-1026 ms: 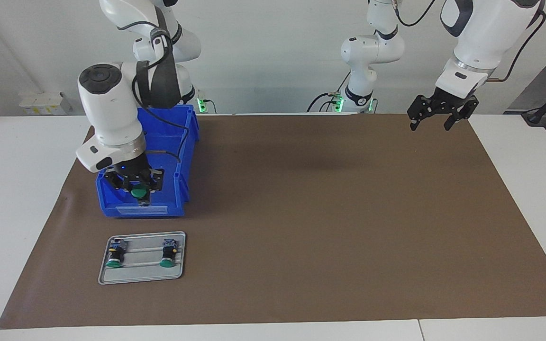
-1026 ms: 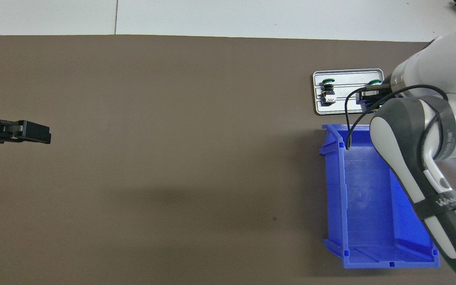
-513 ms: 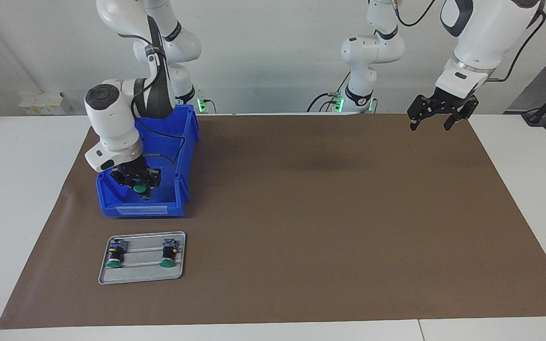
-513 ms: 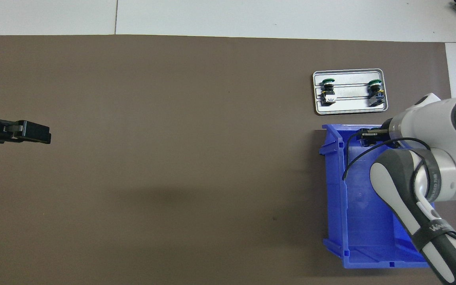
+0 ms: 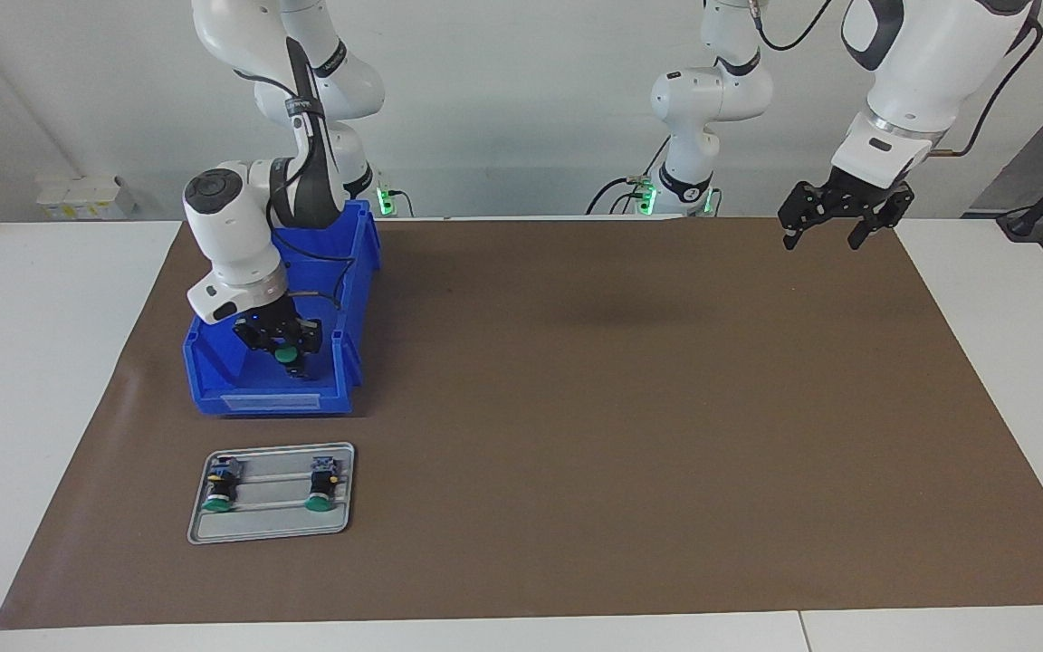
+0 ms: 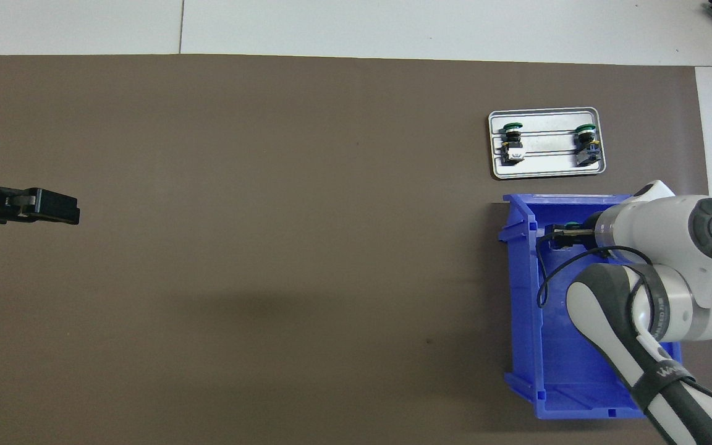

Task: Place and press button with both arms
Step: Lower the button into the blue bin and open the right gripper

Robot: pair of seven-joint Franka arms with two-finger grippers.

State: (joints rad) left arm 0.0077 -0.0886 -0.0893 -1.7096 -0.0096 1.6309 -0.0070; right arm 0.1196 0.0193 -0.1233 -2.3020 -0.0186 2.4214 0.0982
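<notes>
My right gripper (image 5: 284, 355) is shut on a green-capped button (image 5: 283, 354) and holds it low inside the blue bin (image 5: 268, 401), near the bin's end farther from the robots. In the overhead view the right gripper (image 6: 557, 233) shows under the arm's wrist, with a sliver of the green cap (image 6: 569, 225). Two more buttons (image 5: 218, 489) (image 5: 322, 484) lie on a grey tray (image 5: 272, 523). My left gripper (image 5: 819, 237) is open and empty, waiting in the air over the mat near the middle of its edge at the left arm's end.
The grey tray (image 6: 547, 172) with its two buttons (image 6: 512, 141) (image 6: 586, 142) lies just farther from the robots than the blue bin (image 6: 569, 346). A brown mat (image 5: 621, 407) covers the white table. The left gripper (image 6: 53, 207) shows in the overhead view.
My right gripper, with the button in it, has come down and toward the robots, from over the bin's farther edge into the bin. The left arm has not moved.
</notes>
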